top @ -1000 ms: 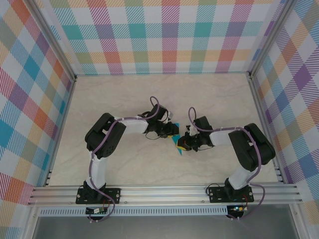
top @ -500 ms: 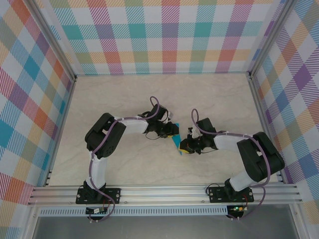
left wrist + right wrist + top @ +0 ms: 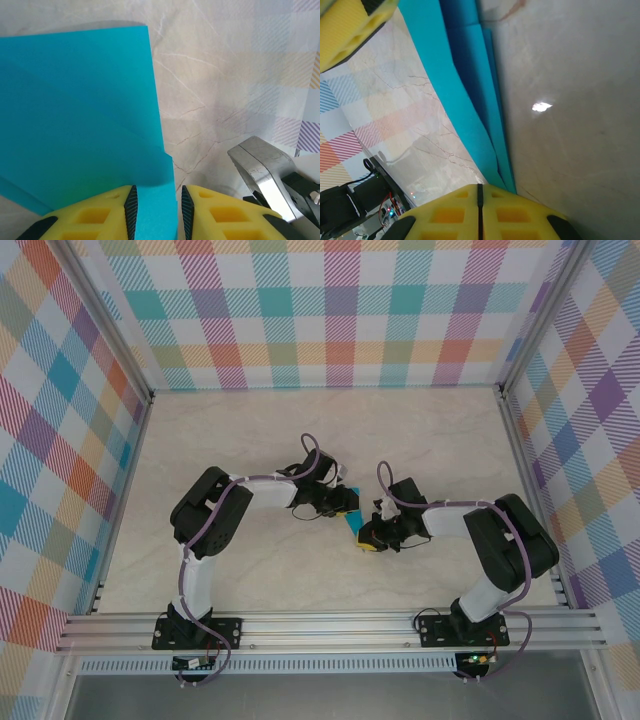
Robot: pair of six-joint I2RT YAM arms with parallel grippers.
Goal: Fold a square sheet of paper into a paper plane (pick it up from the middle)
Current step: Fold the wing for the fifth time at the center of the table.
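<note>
Right arm [image 3: 500,530] swung back; wrist views reveal left gripper [image 3: 157,195] part open over paper and right gripper [image 3: 479,192] shut at its tip.

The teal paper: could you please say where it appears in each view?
Top external: teal paper at centre, between the arms.
Left wrist: teal paper across the left half, down to the left gripper.
Right wrist: teal paper diagonal, top down to right gripper.
Shared landmark: marbled table.

Black-and-white arms [image 3: 215,510]; purple cables [image 3: 184,575]
</note>
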